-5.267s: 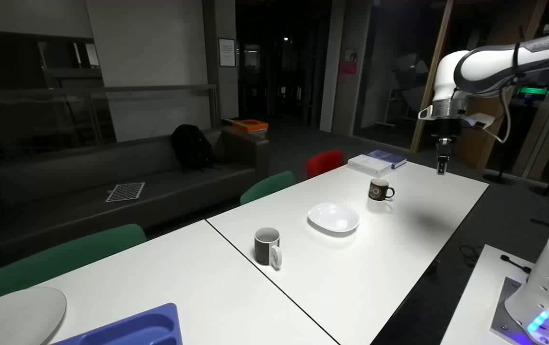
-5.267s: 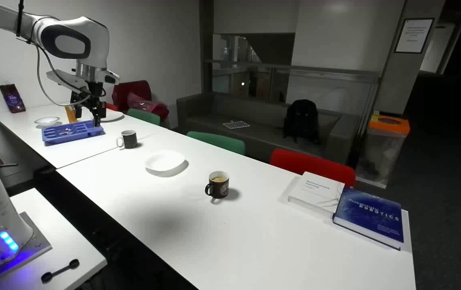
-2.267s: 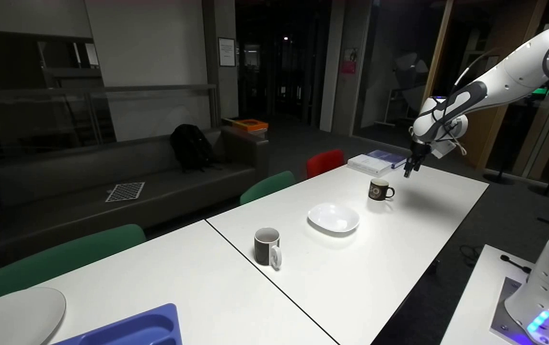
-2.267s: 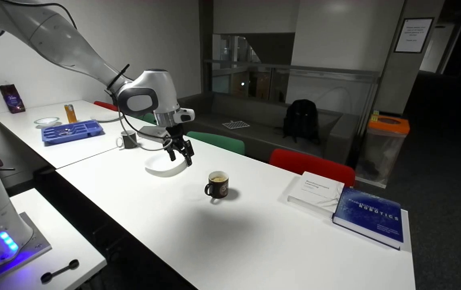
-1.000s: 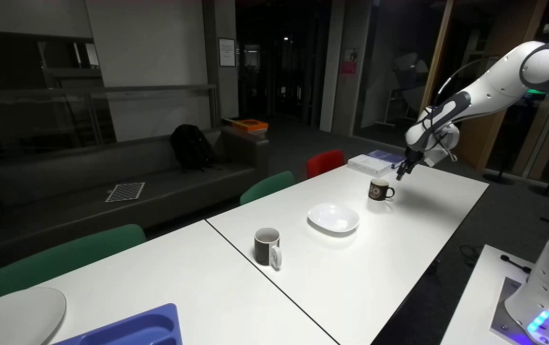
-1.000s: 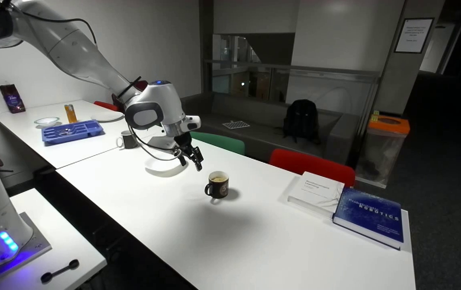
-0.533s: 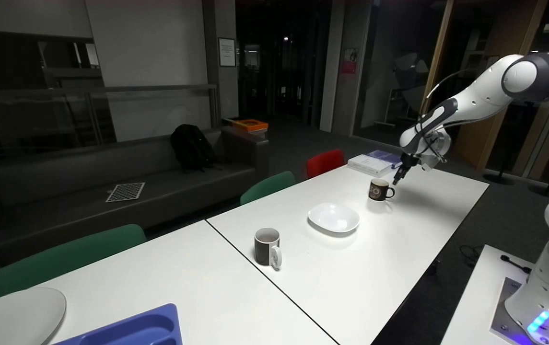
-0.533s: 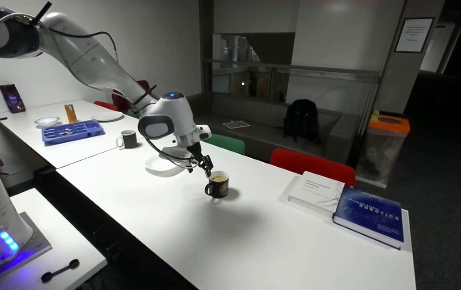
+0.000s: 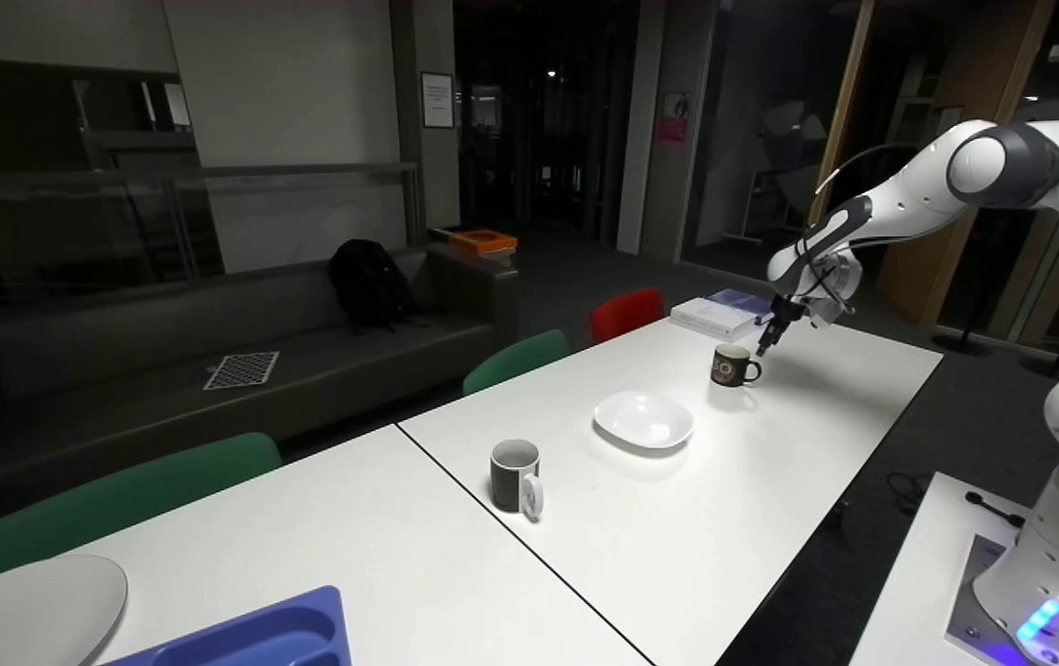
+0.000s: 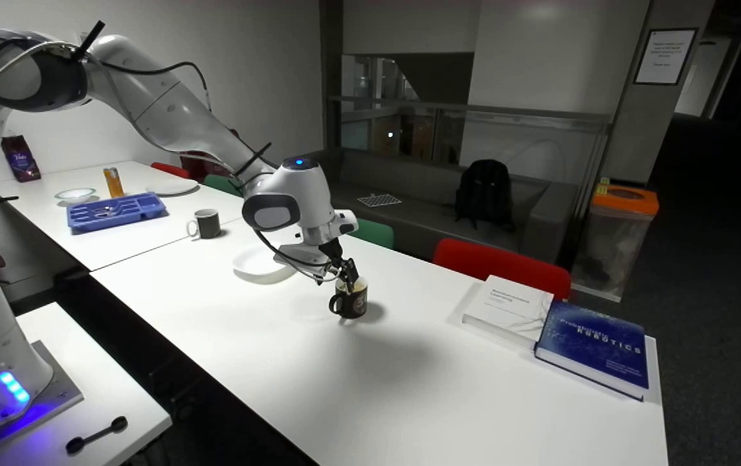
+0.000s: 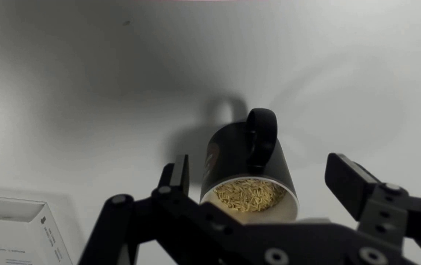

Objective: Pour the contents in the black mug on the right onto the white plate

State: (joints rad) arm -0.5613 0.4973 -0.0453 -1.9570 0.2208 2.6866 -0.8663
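Black mug (image 11: 236, 162) — just ahead of claw (image 11: 257, 165)

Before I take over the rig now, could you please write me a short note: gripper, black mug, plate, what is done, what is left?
Gripper: open, holding nothing. In the wrist view, the black mug shows between its jaws, with a gap on each side.
Things: the mug stands upright, grain inside; the white plate lies between it and the grey mug.
Done: the gripper is at the mug. No grain shows on the plate.
Left: close on the mug, lift, pour onto the plate.
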